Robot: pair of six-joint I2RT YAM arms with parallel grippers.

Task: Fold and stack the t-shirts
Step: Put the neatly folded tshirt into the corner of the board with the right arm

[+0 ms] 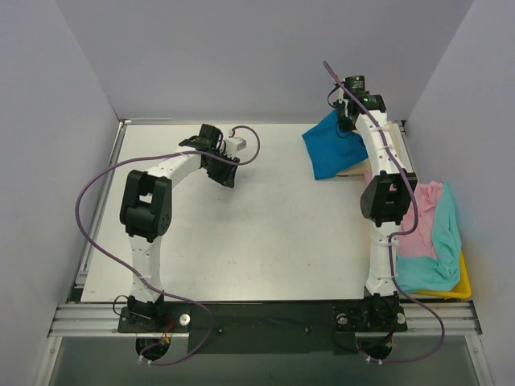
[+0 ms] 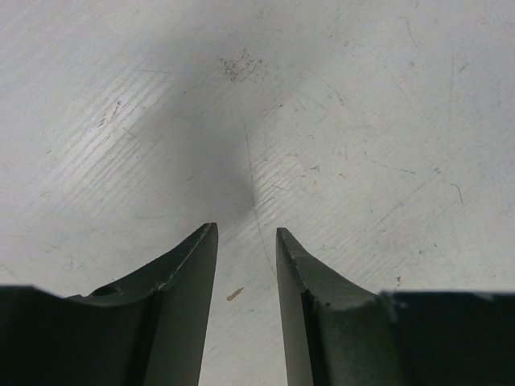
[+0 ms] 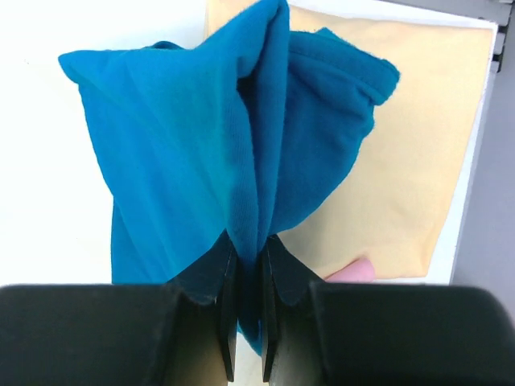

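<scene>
Right tool: the right tool (image 3: 245, 265) is pinched tight on a bunched ridge of the bright blue soft cloth t-shirt (image 3: 177, 145), at the far right of the white scuffed surface (image 1: 265, 233).
Why held there: my guess is it grips a gathered fold so the whole bundle travels in one piece (a pinch on a single layer would probably let it flop open).
Blue shirt look: lumpy, not a neat rectangle. The cloth fans out from the grip in two lobes, with a hem edge showing on the right one. It partly overlaps the shirt below; can't tell if it hangs clear.
Under it: a flat folded beige cloth t-shirt (image 3: 402, 161), a tidy square with crisp edges. Looks like the base of the stack.
Left tool: the left tool (image 2: 245, 233) sits half open with nothing between its fingers, over the surface left of centre and well apart from any cloth. Seems parked out of the way.
Waiting pile: a pink cloth t-shirt (image 1: 418, 221) and a teal cloth t-shirt (image 1: 430, 269) lie crumpled together on the yellow plastic tray (image 1: 464, 288) at the near right, spilling over its edge.
Progress: I'd say one folded, the second going on, two not yet touched.
</scene>
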